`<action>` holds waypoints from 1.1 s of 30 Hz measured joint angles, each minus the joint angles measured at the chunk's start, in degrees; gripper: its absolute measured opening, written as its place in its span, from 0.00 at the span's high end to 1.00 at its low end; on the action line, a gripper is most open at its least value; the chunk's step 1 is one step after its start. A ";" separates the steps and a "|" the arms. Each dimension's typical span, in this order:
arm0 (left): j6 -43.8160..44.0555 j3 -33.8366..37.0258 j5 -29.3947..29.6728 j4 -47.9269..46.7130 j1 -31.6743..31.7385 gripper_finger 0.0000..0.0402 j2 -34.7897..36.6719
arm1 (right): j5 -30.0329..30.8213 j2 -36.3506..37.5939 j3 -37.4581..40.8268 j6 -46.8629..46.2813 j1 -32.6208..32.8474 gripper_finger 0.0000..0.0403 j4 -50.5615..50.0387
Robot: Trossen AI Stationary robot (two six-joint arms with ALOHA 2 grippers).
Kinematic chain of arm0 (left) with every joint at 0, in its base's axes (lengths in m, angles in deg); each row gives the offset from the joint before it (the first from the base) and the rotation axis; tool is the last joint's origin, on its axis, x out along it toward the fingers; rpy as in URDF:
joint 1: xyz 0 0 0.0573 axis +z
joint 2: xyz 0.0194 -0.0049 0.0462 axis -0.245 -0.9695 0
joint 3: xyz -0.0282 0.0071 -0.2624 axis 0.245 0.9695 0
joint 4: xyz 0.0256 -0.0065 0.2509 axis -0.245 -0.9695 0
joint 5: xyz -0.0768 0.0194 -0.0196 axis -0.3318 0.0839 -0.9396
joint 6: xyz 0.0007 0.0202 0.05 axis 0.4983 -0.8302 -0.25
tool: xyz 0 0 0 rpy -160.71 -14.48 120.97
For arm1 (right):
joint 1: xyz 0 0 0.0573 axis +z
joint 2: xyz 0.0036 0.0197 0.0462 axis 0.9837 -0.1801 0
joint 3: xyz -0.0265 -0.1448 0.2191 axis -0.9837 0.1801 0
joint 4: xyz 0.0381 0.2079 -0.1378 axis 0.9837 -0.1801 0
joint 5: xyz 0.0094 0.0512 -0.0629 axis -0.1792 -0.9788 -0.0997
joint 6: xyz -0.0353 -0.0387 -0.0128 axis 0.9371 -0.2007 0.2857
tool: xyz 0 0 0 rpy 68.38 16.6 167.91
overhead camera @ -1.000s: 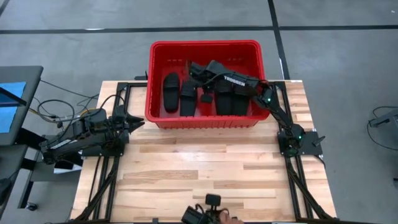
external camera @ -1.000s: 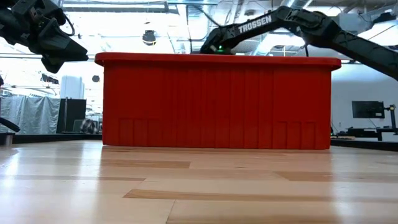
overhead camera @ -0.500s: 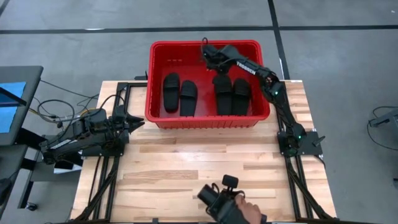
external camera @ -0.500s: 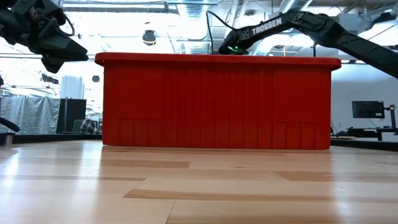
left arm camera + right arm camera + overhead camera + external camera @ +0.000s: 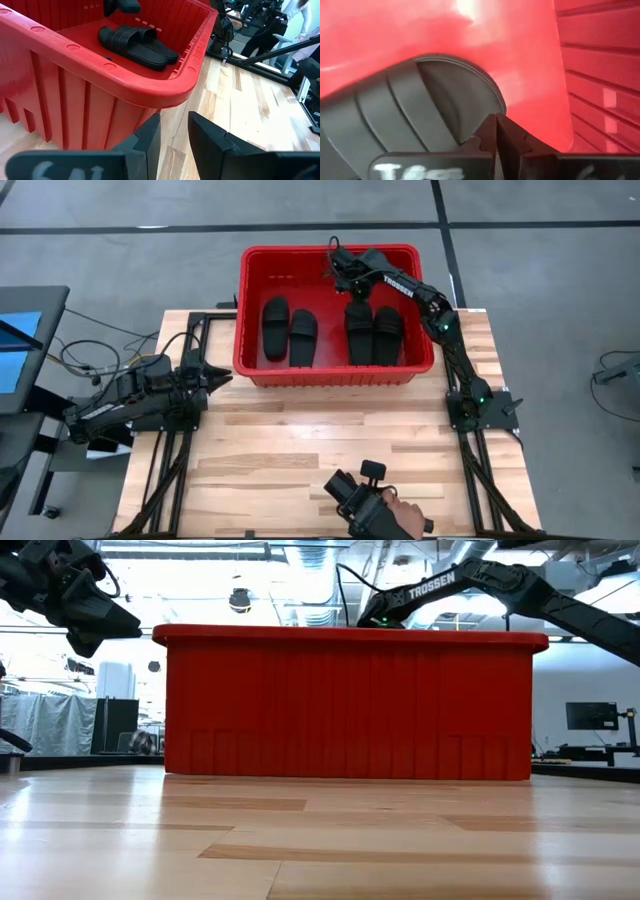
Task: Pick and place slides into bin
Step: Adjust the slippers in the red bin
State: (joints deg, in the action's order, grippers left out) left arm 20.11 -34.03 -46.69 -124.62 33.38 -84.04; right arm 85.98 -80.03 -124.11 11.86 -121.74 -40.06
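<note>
The red bin (image 5: 330,372) stands at the table's far middle; it also shows in the low view (image 5: 350,700). Four black slides lie flat on its floor, soles down, in two pairs: left pair (image 5: 289,332), right pair (image 5: 373,334). My right gripper (image 5: 345,277) is shut inside the bin near its far wall, by the far end of a right-pair slide (image 5: 415,105). My left gripper (image 5: 222,377) waits outside the bin's near left corner (image 5: 165,92), its fingers (image 5: 150,142) a little apart and empty. My right gripper's shut fingertips (image 5: 496,125) stand right at the rounded far end (image 5: 470,107) of a slide that lies flat on the bin's floor. I cannot tell whether they touch it.
A person's hand (image 5: 395,518) holds a black device (image 5: 355,495) at the table's near edge. Bare wooden tabletop (image 5: 330,440) lies between the bin and that edge. Dark frame rails (image 5: 170,460) run along the left and right sides.
My right gripper has risen from the middle of the bin and gone toward its far wall; the arm no longer covers the right pair of slides. The slides have stayed put. The person's hand with the device has come farther onto the near edge.
</note>
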 joint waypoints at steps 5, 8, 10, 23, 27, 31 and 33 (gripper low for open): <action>0.00 0.00 0.01 0.00 0.00 0.78 0.00 | -0.14 -0.05 4.67 -0.45 0.68 1.00 0.60; 0.00 -0.01 0.01 0.01 0.00 0.78 0.00 | 0.09 -0.07 7.86 -0.91 1.33 1.00 2.14; 0.00 0.00 -0.02 -0.02 -0.02 0.78 0.00 | 0.08 -0.17 8.80 -1.47 1.63 1.00 2.98; 0.00 0.00 -0.01 -0.02 -0.01 0.78 0.00 | -0.80 -0.15 8.99 -1.12 4.91 1.00 -1.91; 0.00 0.00 -0.01 0.00 0.00 0.78 0.00 | -0.03 -0.15 8.97 -2.55 5.25 1.00 -2.06; 0.00 0.00 -0.01 0.01 -0.01 0.78 0.00 | 3.53 -0.15 8.61 -5.09 5.12 1.00 -0.67; 0.00 0.00 0.00 -0.01 0.00 0.78 0.00 | 3.60 -0.15 6.46 -7.31 4.58 1.00 0.59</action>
State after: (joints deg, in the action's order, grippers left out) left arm 20.11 -34.04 -46.68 -124.63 33.38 -84.04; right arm 89.58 -80.18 -117.65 4.56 -117.16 -39.47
